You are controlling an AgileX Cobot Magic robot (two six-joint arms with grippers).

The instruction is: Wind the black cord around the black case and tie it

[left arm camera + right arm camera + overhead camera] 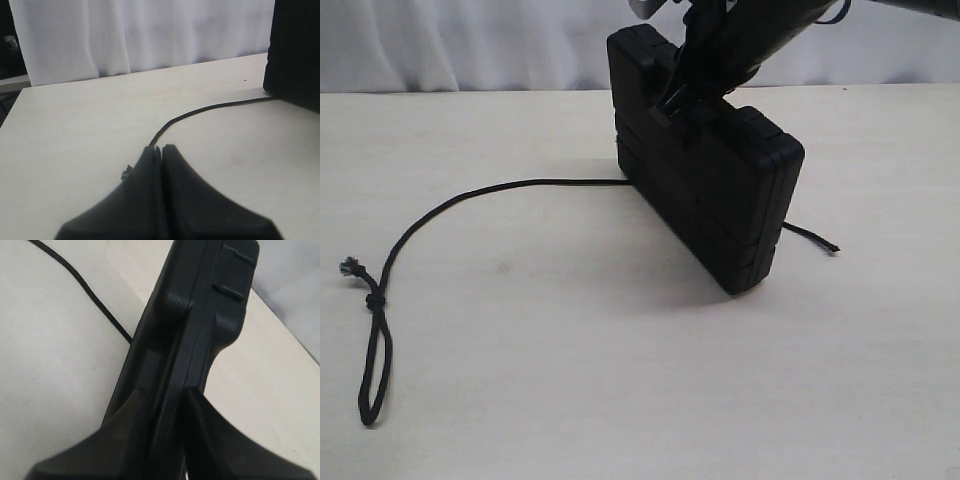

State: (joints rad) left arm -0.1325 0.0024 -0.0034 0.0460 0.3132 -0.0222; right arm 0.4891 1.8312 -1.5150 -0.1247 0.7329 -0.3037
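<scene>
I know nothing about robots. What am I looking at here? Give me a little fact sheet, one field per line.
case: black, standing on edge on the table
right gripper: jaws clamped on the case's top edge
cord: lying on the table, reaching the case's base; a short end pokes out on the other side
knotted loop: lying flat, well away from the case
left gripper: jaws shut, nothing visibly held
wrapping: not started
</scene>
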